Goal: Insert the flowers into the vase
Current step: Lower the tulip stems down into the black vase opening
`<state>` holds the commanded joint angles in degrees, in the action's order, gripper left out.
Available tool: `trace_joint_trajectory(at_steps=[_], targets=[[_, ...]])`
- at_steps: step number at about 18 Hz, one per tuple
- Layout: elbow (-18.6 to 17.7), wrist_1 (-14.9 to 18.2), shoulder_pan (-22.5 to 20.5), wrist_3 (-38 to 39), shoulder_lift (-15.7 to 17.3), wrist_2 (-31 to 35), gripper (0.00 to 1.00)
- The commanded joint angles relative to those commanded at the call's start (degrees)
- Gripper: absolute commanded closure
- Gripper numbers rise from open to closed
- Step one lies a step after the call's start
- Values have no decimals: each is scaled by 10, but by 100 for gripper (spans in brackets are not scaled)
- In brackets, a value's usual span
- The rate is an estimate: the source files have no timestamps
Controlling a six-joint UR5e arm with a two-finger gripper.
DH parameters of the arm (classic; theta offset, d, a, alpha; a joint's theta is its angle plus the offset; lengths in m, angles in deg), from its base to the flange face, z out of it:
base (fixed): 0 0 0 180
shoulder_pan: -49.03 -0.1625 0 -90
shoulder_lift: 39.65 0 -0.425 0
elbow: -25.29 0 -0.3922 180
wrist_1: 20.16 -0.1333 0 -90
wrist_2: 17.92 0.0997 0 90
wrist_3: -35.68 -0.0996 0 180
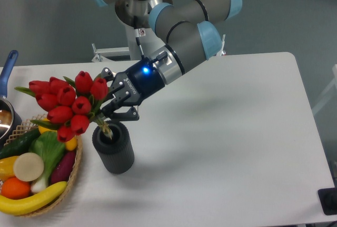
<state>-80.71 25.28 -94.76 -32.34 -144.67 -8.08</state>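
The flowers [66, 103] are a bunch of red tulip buds with green leaves, leaning to the left over the basket. Their stems reach down into the round hole at the top of the vase [114, 149], a short dark grey cylinder standing on the white table. My gripper [107, 106] is shut on the flowers' stems just above the vase's rim, coming in from the upper right. The stem ends inside the vase are hidden.
A wicker basket [78, 164] with fruit and vegetables sits directly left of the vase, partly under the blooms. A metal pot with a blue handle [7, 69] is at the far left edge. The table [226, 142] stretches to the right.
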Motion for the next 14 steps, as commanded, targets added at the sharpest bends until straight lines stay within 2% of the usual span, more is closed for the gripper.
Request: trace_joint_trajectory(at_steps=[7, 14], targets=[[-17, 0, 3, -19, -25, 2, 73], [-45, -5, 3, -45, -25, 3, 73]])
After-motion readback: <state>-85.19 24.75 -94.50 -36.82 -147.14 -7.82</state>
